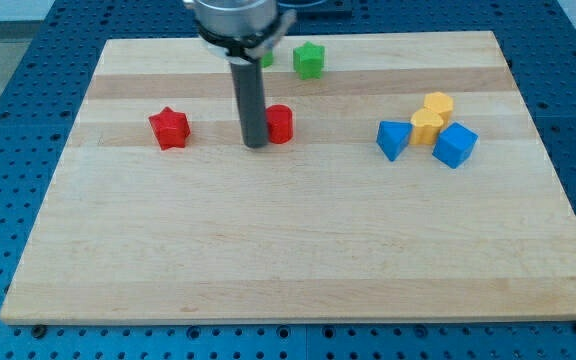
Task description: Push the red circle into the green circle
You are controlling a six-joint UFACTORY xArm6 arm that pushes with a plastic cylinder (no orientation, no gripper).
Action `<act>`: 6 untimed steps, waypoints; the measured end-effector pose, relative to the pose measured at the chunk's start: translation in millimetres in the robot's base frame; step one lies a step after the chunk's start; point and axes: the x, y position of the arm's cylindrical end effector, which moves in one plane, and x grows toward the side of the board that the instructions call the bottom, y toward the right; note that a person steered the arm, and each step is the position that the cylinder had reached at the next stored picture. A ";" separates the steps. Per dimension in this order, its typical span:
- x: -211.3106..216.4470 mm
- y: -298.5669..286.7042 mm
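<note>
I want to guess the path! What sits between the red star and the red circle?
Only my tip, touching the red circle's left side; red star stands apart.

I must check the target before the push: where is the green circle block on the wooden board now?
The green circle block sits near the view's top, mostly hidden behind the dark rod, just left of the green star block and above the red circle block.

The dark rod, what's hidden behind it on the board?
Behind my tip the red circle shows only its right part; its left side is covered. Higher up, a sliver of the green circle peeks out beside the rod; the rest is hidden. The green star stands clear.
</note>
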 end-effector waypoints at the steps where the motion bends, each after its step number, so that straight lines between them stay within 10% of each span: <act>1: -11.2 25.5; 3: -89.3 -33.5; 6: -69.0 13.3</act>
